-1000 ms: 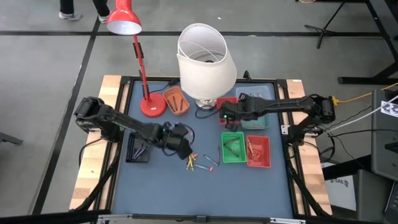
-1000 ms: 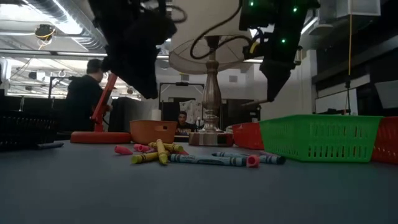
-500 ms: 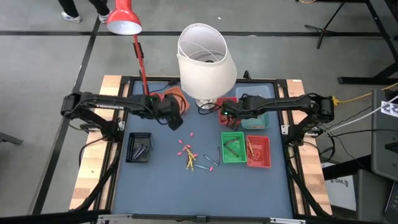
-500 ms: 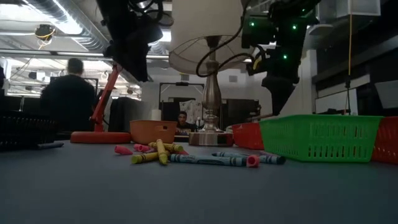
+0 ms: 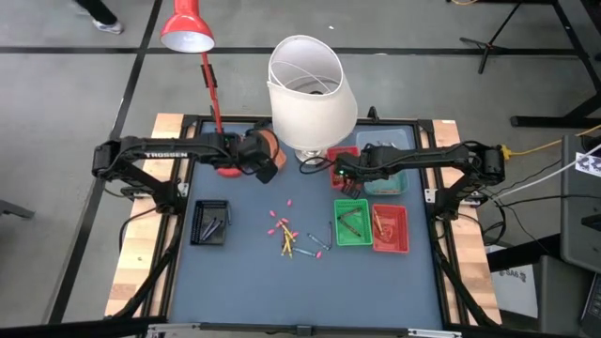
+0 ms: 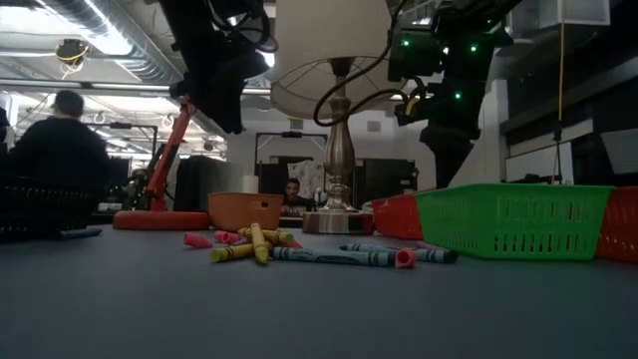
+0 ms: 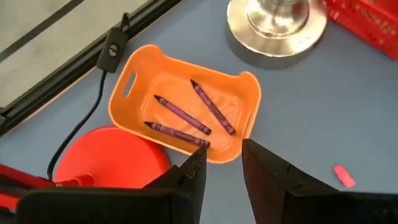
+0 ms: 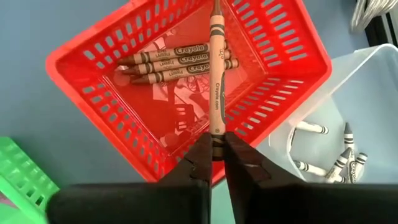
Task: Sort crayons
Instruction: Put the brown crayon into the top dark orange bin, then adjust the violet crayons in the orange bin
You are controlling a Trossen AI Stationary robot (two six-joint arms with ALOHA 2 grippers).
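A: Where is the right gripper (image 8: 216, 144)?

B: Over the red slotted plastic basket (image 8: 99, 59) near the table's far edge, beside the white-shaded lamp (image 5: 311, 89). Its jaws stand narrow, pinching the near end of a brown paper-wrapped crayon (image 8: 216, 74) that points straight out from them over the basket.

A: What lies inside that basket?

B: Three more brown crayons (image 8: 177, 62), side by side on its floor. Just beside it, a clear plastic bin (image 8: 367, 81) holds white crayons (image 8: 339, 163).

A: And the left gripper (image 7: 222, 163)?

B: It hangs above the near rim of the orange rounded plastic tray (image 7: 142, 62), next to the red desk lamp's base (image 7: 106, 158). Its jaws are parted with nothing between them. Three purple crayons (image 7: 183, 115) lie in the tray, just ahead of the tips.

A: Anything loose?

B: Mixed pink, yellow and blue crayons (image 5: 296, 237) lie scattered at the middle of the blue table (image 5: 282, 291), between the black tray (image 5: 209, 222) and the green basket (image 5: 352, 223).
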